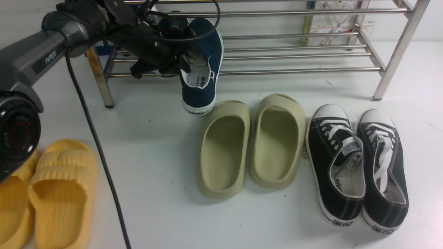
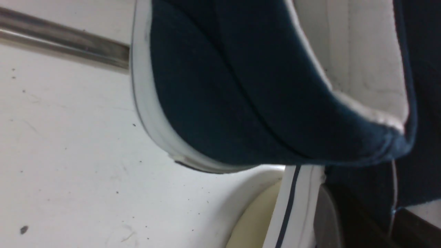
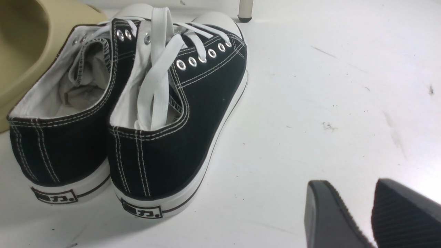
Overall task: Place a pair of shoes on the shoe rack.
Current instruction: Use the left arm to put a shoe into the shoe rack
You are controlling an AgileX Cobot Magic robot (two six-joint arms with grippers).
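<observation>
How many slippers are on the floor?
4. Two green slippers sit side by side in the middle. Two yellow slippers lie at the robot's left, the outer one partly hidden behind the left arm.

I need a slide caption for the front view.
Left pincer holds navy shoes above the floor, before the steel shoe rack.

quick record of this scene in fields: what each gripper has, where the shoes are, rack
left gripper: shut on navy slip-on sneakers, lifted heel-down in front of the shoe rack
right gripper: open, empty, low beside the black lace-up sneakers
on the floor: olive slippers, black lace-up sneakers, yellow slippers
shoe rack: behind the floor shoes
</observation>
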